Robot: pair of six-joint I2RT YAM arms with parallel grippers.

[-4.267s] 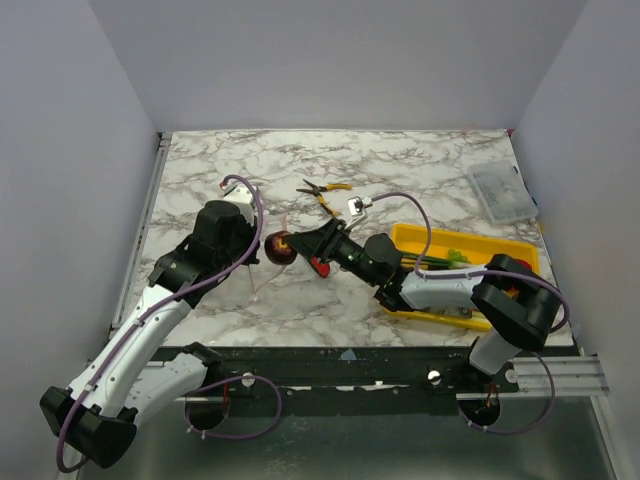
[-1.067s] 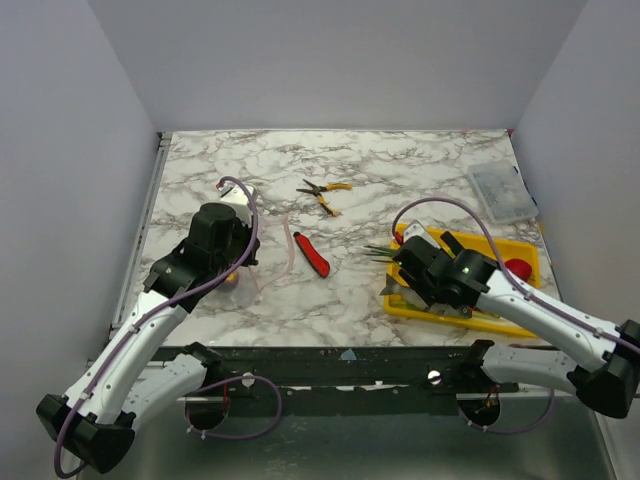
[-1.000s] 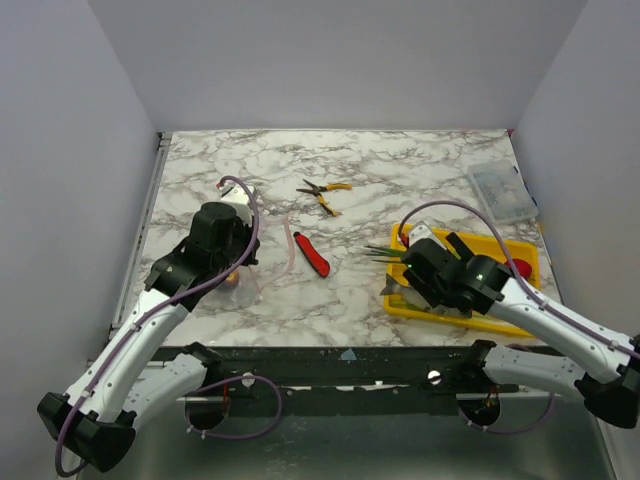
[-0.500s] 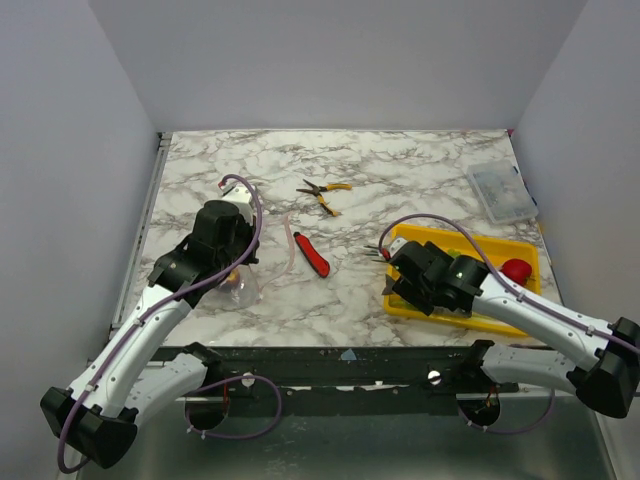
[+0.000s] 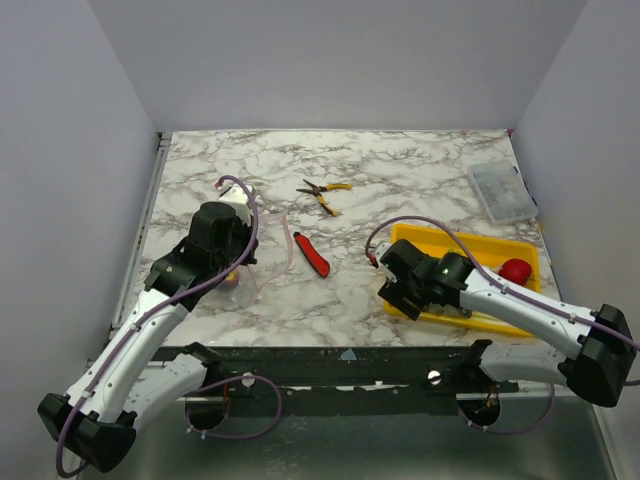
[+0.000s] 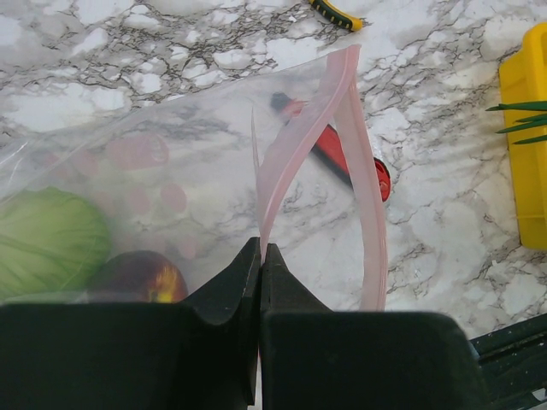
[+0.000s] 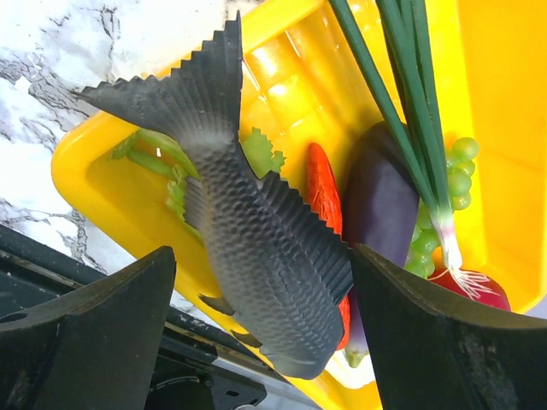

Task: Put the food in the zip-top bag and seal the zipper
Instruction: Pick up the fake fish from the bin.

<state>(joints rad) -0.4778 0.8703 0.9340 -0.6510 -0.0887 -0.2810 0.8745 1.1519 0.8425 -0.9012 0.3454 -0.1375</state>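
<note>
My left gripper [image 6: 261, 252] is shut on the pinkish zipper [image 6: 286, 145] of the clear zip-top bag [image 6: 171, 162], holding its mouth open; in the top view the gripper [image 5: 235, 275] is left of centre. A green cabbage [image 6: 47, 239] and a dark round food [image 6: 137, 278] lie inside the bag. My right gripper [image 7: 263, 256] is open over the yellow tray [image 7: 94, 166], with its fingers on either side of the grey fish [image 7: 256, 231]. The purple aubergine [image 7: 385, 196], red chilli [image 7: 323, 188] and spring onions [image 7: 402, 94] lie beside the fish. The red tomato [image 5: 515, 270] sits at the tray's right end.
A red-handled knife [image 5: 312, 255] lies just right of the bag mouth. Yellow-handled pliers [image 5: 325, 193] lie further back. A small clear box [image 5: 500, 192] stands at the far right. Green grapes [image 7: 457, 171] and leafy greens [image 7: 171, 162] are also in the tray.
My right arm left the bag mouth, swung to the yellow tray and came down around the fish. The dark round food is now in the bag. My left gripper kept its hold.
</note>
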